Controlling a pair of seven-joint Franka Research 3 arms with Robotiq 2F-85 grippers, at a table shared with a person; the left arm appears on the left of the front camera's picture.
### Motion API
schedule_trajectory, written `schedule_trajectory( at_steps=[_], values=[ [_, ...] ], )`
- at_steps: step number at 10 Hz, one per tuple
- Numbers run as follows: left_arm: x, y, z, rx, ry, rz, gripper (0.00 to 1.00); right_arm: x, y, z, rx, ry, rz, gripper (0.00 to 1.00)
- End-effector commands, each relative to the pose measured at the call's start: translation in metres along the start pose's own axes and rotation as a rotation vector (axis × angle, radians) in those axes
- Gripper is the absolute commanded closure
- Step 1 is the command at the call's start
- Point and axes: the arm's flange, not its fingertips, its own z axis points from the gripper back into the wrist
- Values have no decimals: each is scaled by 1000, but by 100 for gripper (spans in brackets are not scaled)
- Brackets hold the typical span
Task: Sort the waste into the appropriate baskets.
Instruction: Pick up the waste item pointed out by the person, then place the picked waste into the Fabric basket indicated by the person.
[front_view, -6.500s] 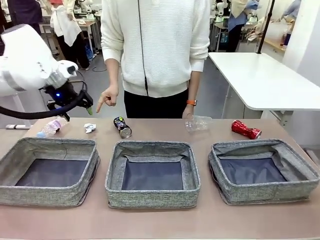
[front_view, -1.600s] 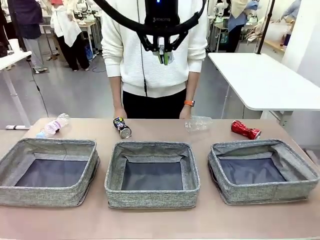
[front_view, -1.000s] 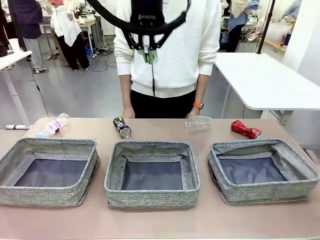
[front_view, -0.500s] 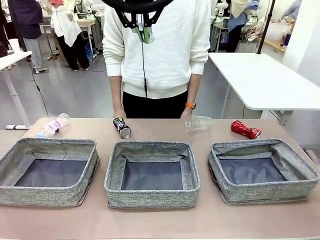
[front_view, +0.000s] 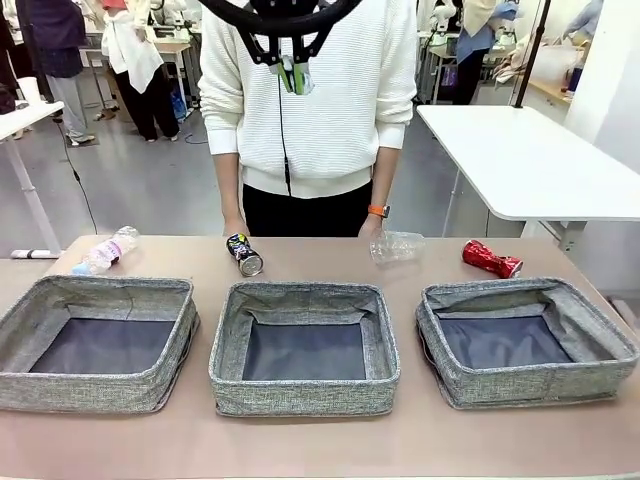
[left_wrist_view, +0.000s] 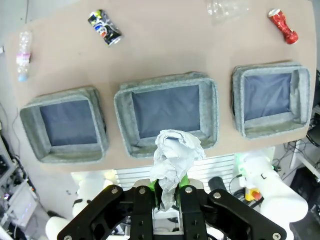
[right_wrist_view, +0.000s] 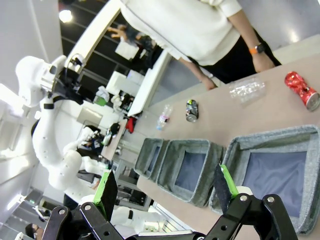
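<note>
While the crumpled white paper ball (left_wrist_view: 175, 159) sits clamped between the shut fingers of the left end effector (left_wrist_view: 170, 192), its bulk sticks out past the fingertips. It hangs high above the desk (front_view: 320, 440). From the left wrist it lines up with the near wall of the middle basket (front_view: 305, 291).

Five pieces of waste count out: one paper ball, two cans, one cup and one bottle. Three baskets stand in a row along the desk's near half, the left basket (front_view: 110, 285) and the right basket (front_view: 500, 291) flanking the middle one. Along the far edge lie the bottle (front_view: 105, 250) at the left corner, the dark printed can (front_view: 244, 254), the clear cup (front_view: 397, 245) on its side, and the crushed red can (front_view: 491, 259) towards the right corner.

Several seconds ago the paper ball lay on the desk between bottle and dark can; that spot is now bare. Against half a second ago the left end effector sits slightly lower.

The right end effector (right_wrist_view: 165, 185) is spread wide and holds nothing.

A person (front_view: 310, 110) stands at the far edge.
</note>
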Motion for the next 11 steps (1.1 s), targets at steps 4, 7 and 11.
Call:
schedule_trajectory(
  at_steps=[4,7,11],
  values=[
    [0,0,0,0,0,0,91,3,1,-1,15,-13,24,0],
    [0,0,0,0,0,0,91,3,1,-1,15,-13,24,0],
    [0,0,0,0,0,0,91,3,1,-1,15,-13,24,0]
  ],
)
